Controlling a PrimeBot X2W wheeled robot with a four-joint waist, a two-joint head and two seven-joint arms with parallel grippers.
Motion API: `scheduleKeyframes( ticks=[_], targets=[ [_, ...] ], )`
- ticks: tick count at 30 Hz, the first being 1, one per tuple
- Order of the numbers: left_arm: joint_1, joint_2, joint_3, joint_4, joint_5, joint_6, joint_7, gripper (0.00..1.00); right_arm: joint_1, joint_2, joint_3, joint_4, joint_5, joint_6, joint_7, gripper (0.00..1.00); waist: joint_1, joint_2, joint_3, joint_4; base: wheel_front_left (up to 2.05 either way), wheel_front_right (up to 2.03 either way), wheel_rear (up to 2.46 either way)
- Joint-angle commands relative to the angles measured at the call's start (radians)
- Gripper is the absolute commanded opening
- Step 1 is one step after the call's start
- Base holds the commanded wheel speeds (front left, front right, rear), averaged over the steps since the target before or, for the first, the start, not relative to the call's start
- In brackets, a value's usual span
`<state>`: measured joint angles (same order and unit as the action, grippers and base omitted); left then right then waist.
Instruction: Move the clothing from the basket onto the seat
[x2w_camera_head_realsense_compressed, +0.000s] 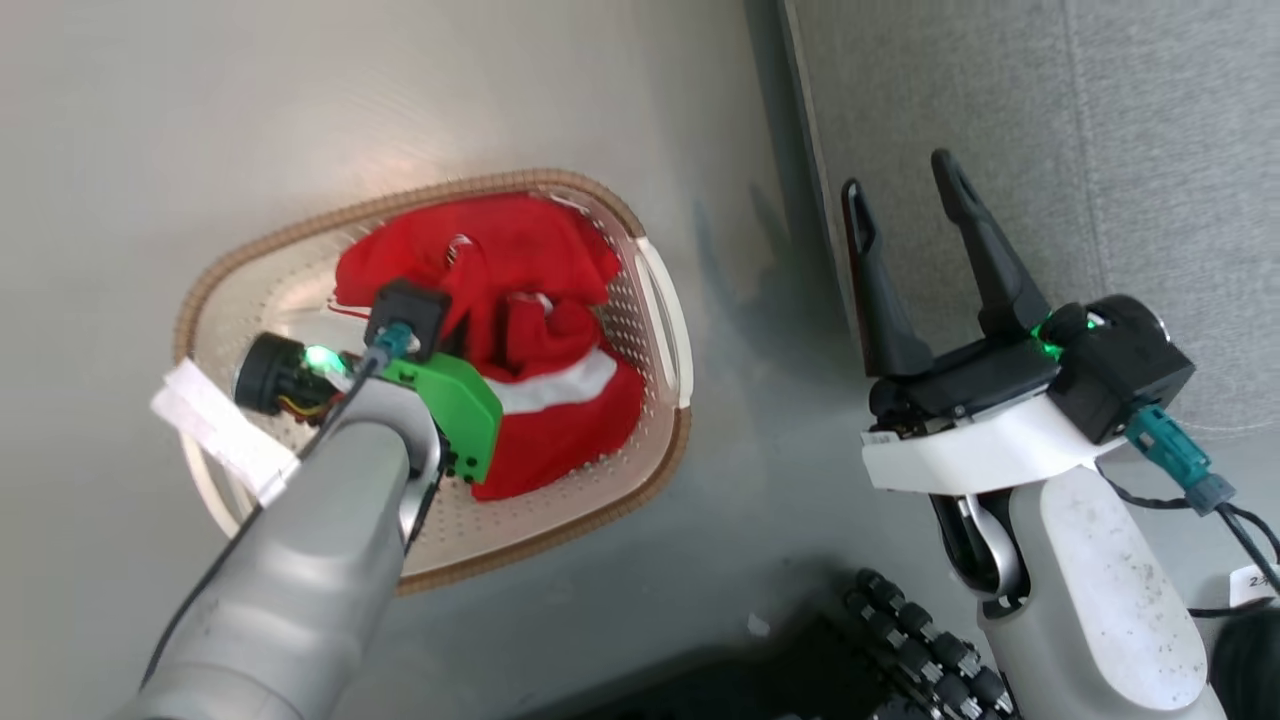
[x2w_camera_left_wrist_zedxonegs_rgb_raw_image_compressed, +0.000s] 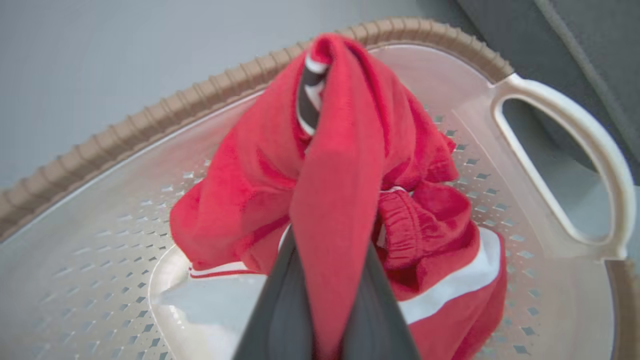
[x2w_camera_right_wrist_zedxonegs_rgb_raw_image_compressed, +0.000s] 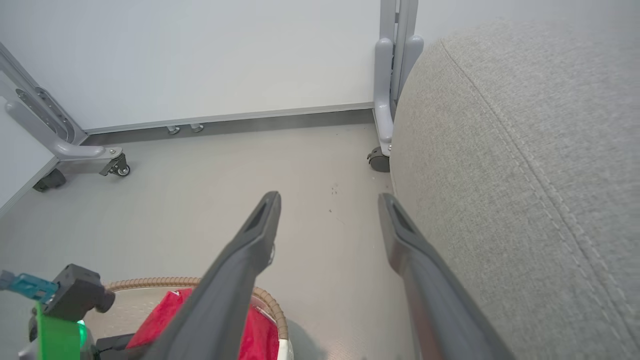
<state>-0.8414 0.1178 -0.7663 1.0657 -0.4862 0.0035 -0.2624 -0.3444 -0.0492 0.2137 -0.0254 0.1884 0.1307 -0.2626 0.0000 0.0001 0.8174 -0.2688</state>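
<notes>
The left hand is down inside the basket, its two dark fingers pinched tight on a fold of the red clothing. The cloth is drawn into a peak between them, with a strip of black-and-white trim showing at the top. The rest of the clothing lies heaped on the basket's perforated bottom, a white stripe running across the lower garment. A pale patch of the basket's bottom shows beside it, partly under the red fabric.

The basket stands on the grey floor. Its brown rim and a white side handle rise around the heap on the side facing the seat. A strip of bare floor separates the basket from the seat's edge.

The right hand hangs over that edge, fingers spread wide and holding nothing, well apart from the basket.

Farther off, past the seat's rounded corner, a grey metal frame stands on a small caster. A second wheeled frame stands off to the side, in front of a white wall.
</notes>
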Motion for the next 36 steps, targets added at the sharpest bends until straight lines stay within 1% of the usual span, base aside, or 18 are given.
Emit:
scheduleKeyframes(
  ticks=[1,10,20,23,29,36],
  targets=[
    [0.043,0.018,0.013,-0.041,0.014,0.009,-0.003,0.00,0.025,-0.003,-0.003,0.011,-0.008,0.000,-0.003,1.00,0.0000,-0.0001,-0.131,0.045,0.00,0.00,0.00],
    [0.200,0.051,0.102,-0.336,0.085,0.042,-0.003,0.00,0.088,-0.003,-0.026,0.040,-0.032,0.000,0.004,1.00,0.0000,-0.0001,-0.290,0.099,0.00,0.00,0.00],
    [0.333,0.067,0.206,-0.647,0.165,0.066,-0.002,0.00,0.155,-0.003,-0.062,0.018,-0.042,0.000,0.049,1.00,0.0000,-0.0001,-0.433,0.159,0.00,0.00,0.00],
    [0.371,0.066,0.239,-0.738,0.171,0.058,-0.002,0.00,0.178,-0.003,-0.074,0.007,-0.035,0.000,0.064,1.00,0.0000,-0.0001,-0.478,0.179,0.00,0.00,0.00],
    [0.422,0.063,0.299,-0.924,0.203,0.060,-0.002,0.00,0.227,-0.003,-0.087,-0.024,-0.035,0.000,0.098,1.00,0.0000,-0.0001,-0.553,0.209,0.00,0.00,0.00],
    [0.491,0.053,0.349,-1.079,0.224,0.048,-0.002,0.00,0.289,-0.003,-0.079,-0.039,-0.040,0.000,0.137,1.00,0.0000,-0.0001,-0.640,0.230,0.00,0.00,0.00]
  ],
)
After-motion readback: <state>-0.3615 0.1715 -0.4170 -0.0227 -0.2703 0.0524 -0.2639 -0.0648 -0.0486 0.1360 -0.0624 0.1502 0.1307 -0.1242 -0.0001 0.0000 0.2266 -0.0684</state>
